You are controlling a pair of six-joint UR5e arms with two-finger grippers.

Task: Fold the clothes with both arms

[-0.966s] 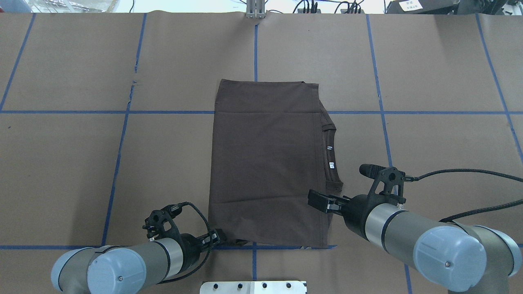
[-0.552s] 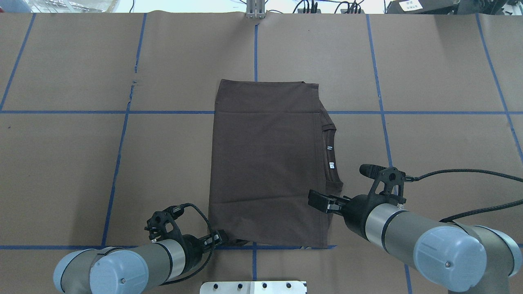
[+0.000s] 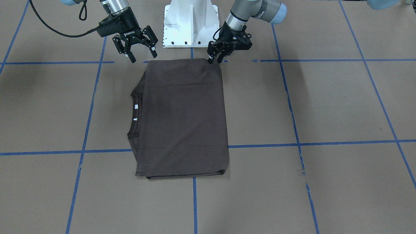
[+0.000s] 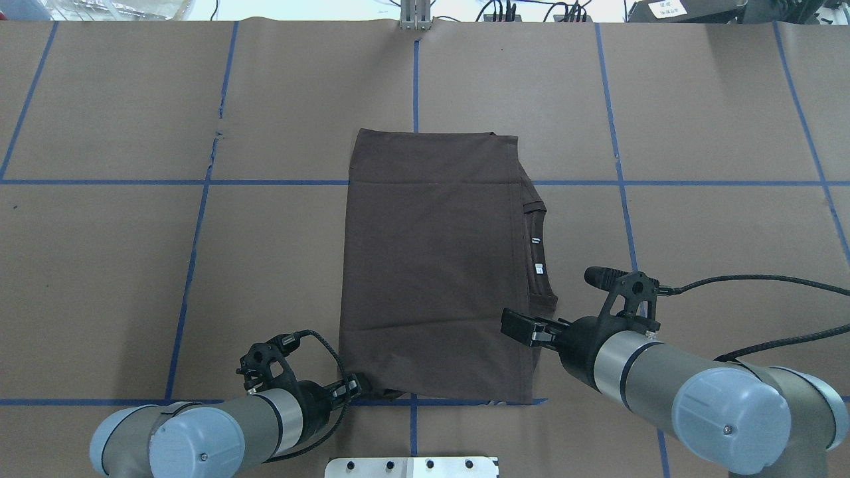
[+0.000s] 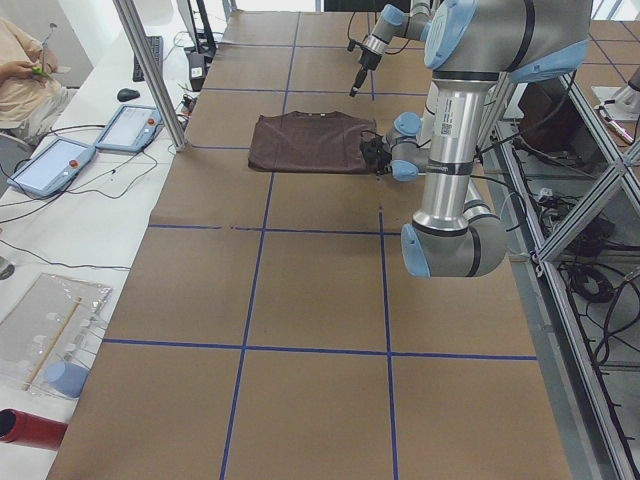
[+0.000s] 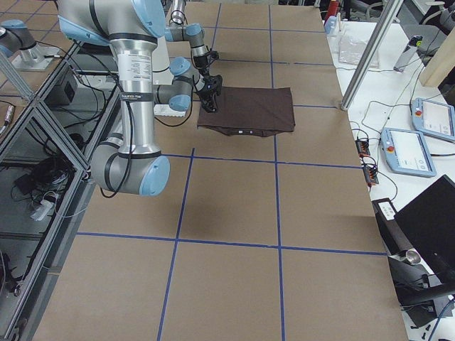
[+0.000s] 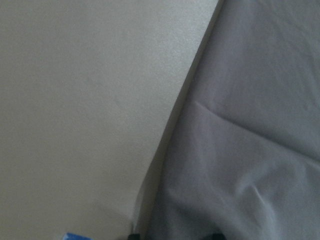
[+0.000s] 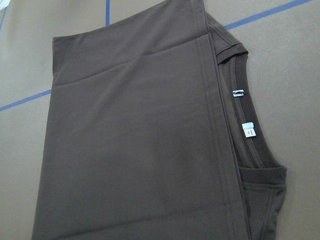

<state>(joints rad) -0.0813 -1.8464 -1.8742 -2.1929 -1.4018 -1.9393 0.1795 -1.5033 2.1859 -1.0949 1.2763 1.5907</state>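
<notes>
The dark brown-grey T-shirt (image 4: 431, 265) lies flat on the table, folded into a tall rectangle. Its ribbed collar (image 4: 541, 265) and white neck tags (image 8: 247, 130) show along its right edge. My left gripper (image 4: 362, 385) is low at the shirt's near-left corner. In the front view my left gripper (image 3: 214, 60) has its jaws a little apart, astride that corner. The left wrist view shows the cloth edge (image 7: 175, 125) very close. My right gripper (image 3: 144, 53) is wide open and empty, hovering above the shirt's near-right corner (image 4: 524, 372).
The table is covered in brown paper with a grid of blue tape lines (image 4: 415, 86). The white base pedestal (image 3: 190, 22) stands just in front of the shirt's near edge. Control pendants (image 5: 50, 165) and a metal post (image 5: 150, 70) are at the table's far side.
My left arm has barely moved, its gripper still low at the shirt's near-left corner. The right arm and the shirt have not moved.
</notes>
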